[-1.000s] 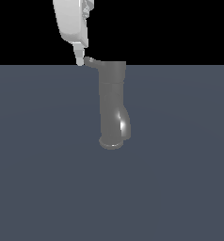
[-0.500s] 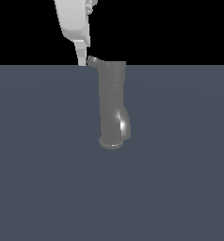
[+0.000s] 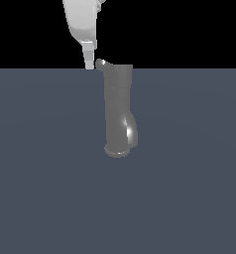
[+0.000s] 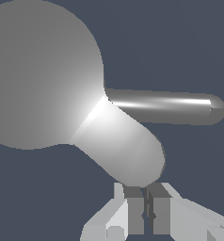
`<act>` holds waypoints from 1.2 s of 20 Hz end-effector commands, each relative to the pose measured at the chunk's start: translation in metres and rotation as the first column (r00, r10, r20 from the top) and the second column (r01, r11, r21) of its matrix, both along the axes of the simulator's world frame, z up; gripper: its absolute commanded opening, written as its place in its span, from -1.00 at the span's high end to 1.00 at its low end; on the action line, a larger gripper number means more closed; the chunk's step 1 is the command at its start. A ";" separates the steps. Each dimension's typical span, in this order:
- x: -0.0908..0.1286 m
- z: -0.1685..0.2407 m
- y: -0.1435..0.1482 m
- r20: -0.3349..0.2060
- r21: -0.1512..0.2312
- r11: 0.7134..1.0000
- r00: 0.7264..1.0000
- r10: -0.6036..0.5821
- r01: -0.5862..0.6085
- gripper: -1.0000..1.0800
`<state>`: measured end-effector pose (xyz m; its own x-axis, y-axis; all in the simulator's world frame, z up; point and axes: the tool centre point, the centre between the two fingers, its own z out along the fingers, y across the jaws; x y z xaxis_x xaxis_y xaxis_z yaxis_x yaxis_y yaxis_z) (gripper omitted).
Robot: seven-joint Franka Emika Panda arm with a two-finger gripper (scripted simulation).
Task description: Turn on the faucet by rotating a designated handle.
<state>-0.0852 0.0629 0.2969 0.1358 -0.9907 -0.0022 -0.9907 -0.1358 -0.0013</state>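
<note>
The white pincer (image 3: 89,63) hangs just beside the faucet's cap, on the exterior view's left, its tip level with the handle (image 3: 102,64) and nearly touching it. In the wrist view its fingers (image 4: 135,209) sit clenched together, gripping nothing. The handle juts from the cap of the faucet (image 3: 118,111), which stands upright on the grey worktop (image 3: 189,188).
</note>
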 end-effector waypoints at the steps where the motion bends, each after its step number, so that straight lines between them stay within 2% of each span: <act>1: -0.001 0.000 -0.030 0.000 -0.001 0.999 0.999 -0.036 0.036 1.00; 9: -0.011 0.000 -0.080 -0.001 -0.002 0.999 0.999 -0.054 0.054 1.00; 10: -0.011 0.000 -0.080 -0.001 -0.002 0.999 0.999 -0.054 0.054 1.00; 11: -0.011 0.000 -0.043 -0.006 -0.003 1.000 1.000 0.009 -0.009 1.00; 24: 0.020 0.000 -0.114 -0.002 -0.003 0.999 0.999 -0.040 0.040 1.00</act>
<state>-0.0750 0.0003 0.2968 0.1809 -0.9835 -0.0021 -0.9833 -0.1809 0.0199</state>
